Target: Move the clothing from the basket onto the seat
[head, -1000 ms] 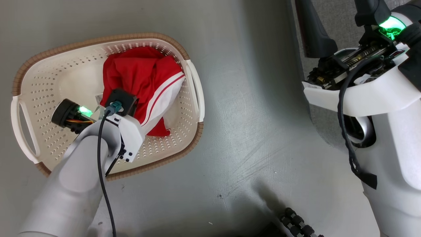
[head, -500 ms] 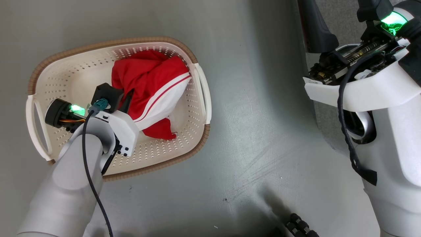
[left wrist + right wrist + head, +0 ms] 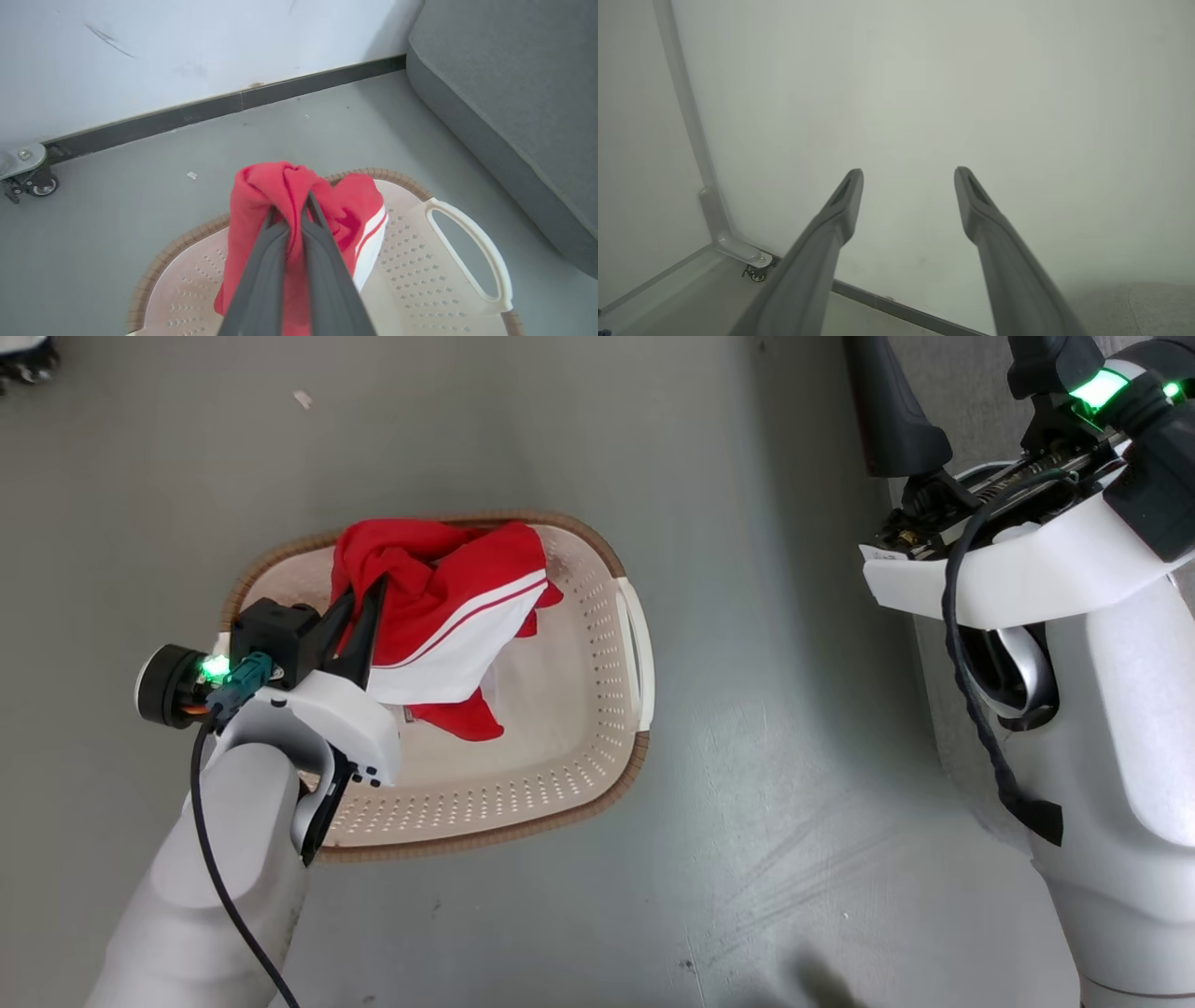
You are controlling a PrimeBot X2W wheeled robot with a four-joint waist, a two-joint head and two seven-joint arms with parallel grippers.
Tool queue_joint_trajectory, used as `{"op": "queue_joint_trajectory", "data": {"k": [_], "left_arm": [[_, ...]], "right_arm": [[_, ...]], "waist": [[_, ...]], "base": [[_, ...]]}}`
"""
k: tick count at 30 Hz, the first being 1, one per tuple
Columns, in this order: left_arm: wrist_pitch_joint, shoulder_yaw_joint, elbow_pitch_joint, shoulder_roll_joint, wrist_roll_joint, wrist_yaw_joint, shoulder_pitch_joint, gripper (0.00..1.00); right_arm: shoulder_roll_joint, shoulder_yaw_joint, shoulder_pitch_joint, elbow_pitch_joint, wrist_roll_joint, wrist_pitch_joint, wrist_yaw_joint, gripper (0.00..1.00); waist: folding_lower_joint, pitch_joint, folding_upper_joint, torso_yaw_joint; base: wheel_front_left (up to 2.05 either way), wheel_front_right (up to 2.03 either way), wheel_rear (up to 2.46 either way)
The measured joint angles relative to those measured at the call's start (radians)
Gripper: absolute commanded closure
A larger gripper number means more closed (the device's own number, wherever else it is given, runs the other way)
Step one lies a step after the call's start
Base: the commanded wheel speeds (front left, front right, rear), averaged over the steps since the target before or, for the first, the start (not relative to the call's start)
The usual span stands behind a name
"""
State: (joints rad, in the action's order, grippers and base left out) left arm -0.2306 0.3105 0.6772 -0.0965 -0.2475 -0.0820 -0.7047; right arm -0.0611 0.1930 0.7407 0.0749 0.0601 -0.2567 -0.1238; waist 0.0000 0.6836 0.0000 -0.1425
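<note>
- My left gripper [image 3: 369,593] is pressed together on a bunched fold of the clothing [image 3: 448,588]. In the left wrist view the red cloth wraps over both fingertips.
- The clothing hangs from that pinch above the basket [image 3: 560,709], red on top, with the white panel and stripes falling just to the right of the pinch, over the basket's middle. I cannot tell whether its lowest red corner touches the basket floor.
- The relation I steer by: in the left wrist view the seat [image 3: 514,93] lies to the right of the basket and beyond its handle, with bare floor between them. I judge the carry to be a lift, then a swing to my right.
- The holding arm is on the far side from the seat. My right gripper [image 3: 908,175] is on that side but spread wide, pinching nothing and facing a pale wall.
- The basket floor I can see is bare perforated plastic. Whatever lies under the hanging cloth is hidden.
- Risk, as I judge it: the trailing hem could snag the rim.
</note>
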Motion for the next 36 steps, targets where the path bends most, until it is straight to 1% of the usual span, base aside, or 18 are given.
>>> {"op": "queue_joint_trajectory", "data": {"k": [9,18,27,36], "left_arm": [[-0.011,-0.024,-0.065,0.002,-0.016,0.001,0.055,1.00],[-0.019,-0.050,-0.161,-0.003,-0.016,0.018,0.099,1.00],[-0.019,-0.073,-0.335,-0.014,0.005,0.032,0.139,1.00],[-0.019,-0.085,-0.455,-0.033,0.032,0.053,0.209,1.00]], "right_arm": [[-0.011,-0.006,-0.046,-0.041,-0.001,0.000,0.000,0.00],[-0.024,0.007,-0.102,-0.086,0.000,0.000,0.000,0.00],[-0.035,0.011,-0.172,-0.132,0.003,0.000,0.000,0.00],[-0.041,0.022,-0.250,-0.185,0.016,0.000,0.000,0.00]], "waist": [[0.0000,-0.086,0.0000,0.039],[0.0000,-0.180,0.0000,0.074],[0.0000,-0.277,0.0000,0.102],[0.0000,-0.371,0.0000,0.120]], "base": [[0.00,0.00,0.00],[0.00,0.00,0.00],[0.00,0.00,0.00],[0.00,0.00,0.00]]}}
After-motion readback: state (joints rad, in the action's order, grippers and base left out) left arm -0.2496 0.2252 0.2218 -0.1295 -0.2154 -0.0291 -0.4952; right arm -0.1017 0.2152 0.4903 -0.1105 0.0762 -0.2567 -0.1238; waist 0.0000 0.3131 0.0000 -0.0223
